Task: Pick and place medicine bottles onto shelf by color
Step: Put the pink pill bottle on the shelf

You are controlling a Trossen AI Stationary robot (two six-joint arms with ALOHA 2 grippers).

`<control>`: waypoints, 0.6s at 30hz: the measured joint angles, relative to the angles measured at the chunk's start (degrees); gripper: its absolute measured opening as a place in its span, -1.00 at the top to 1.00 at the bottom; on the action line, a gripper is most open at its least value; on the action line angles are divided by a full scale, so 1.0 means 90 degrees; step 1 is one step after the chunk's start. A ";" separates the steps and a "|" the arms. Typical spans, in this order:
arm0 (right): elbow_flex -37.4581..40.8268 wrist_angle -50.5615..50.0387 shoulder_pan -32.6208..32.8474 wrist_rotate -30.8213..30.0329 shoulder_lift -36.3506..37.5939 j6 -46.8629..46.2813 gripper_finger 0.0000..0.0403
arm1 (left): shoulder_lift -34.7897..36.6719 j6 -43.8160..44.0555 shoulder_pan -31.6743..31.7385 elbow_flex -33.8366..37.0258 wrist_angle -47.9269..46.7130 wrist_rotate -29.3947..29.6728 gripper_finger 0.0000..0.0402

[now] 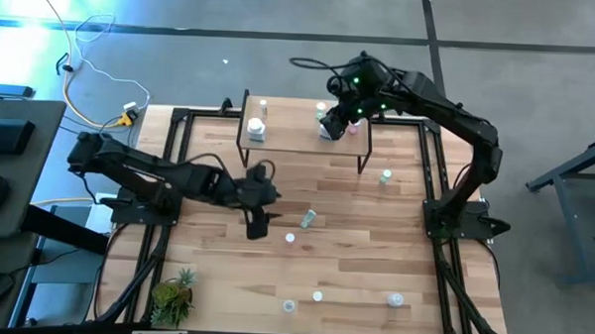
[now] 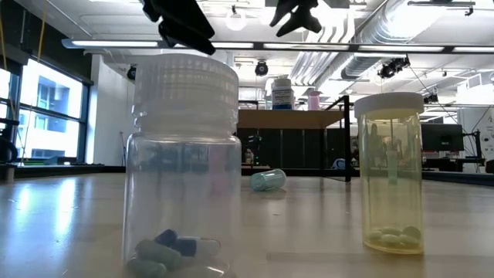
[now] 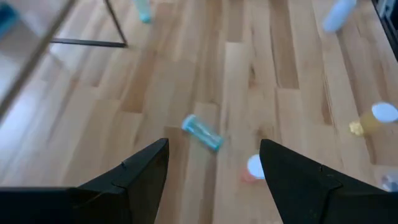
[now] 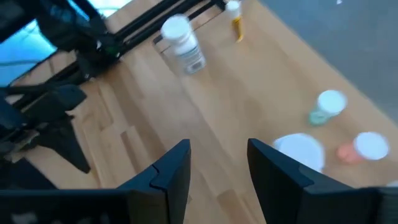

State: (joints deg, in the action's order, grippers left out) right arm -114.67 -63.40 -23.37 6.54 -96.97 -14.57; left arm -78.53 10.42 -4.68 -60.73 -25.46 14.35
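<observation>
The left gripper [image 3: 214,165], fingers spread wide and empty, hung over a fallen teal-tinted plastic vial [image 3: 202,132] lying just beyond its fingertips; light, smooth and prone to roll, it looked best pinched across its barrel.

No text can be read; the label on the shelf bottle [image 2: 282,94] is illegible.

some bottles [image 1: 308,219] on table, others on shelf [image 1: 299,137].

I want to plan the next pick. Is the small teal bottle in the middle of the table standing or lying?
Lying. The teal bottle rests on its side on the table; the low view also shows it tipped over.
</observation>
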 joint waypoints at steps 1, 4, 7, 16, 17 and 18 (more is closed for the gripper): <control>0.0000 -0.0070 0.0061 -0.0017 0.0000 0.0000 0.26 | -0.0102 -0.0001 -0.0073 0.0000 0.0045 -0.0001 -0.21; 0.0000 -0.0163 0.0219 -0.0201 0.0000 0.0000 0.26 | -0.0385 0.0009 -0.0252 0.0000 0.0229 -0.0002 -0.21; 0.0000 -0.0252 0.0360 -0.0416 0.0000 -0.0002 0.26 | -0.0672 0.0030 -0.0393 0.0000 0.0399 -0.0001 -0.21; 0.0000 -0.0468 0.0491 -0.0536 0.0000 -0.0079 0.26 | -0.1445 0.0055 -0.0543 0.0000 0.0841 0.0129 -0.21; 0.0000 -0.0489 0.0490 -0.0539 0.0000 -0.0113 0.26 | -0.1511 0.0055 -0.0543 0.0000 0.0844 0.0134 -0.21; 0.0000 -0.0498 0.0490 -0.0539 0.0000 -0.0118 0.26 | -0.1574 0.0056 -0.0543 0.0000 0.0859 0.0137 -0.21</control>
State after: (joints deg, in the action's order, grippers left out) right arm -114.67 -67.89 -18.96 1.69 -96.97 -15.63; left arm -92.70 10.93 -9.56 -60.73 -17.73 15.58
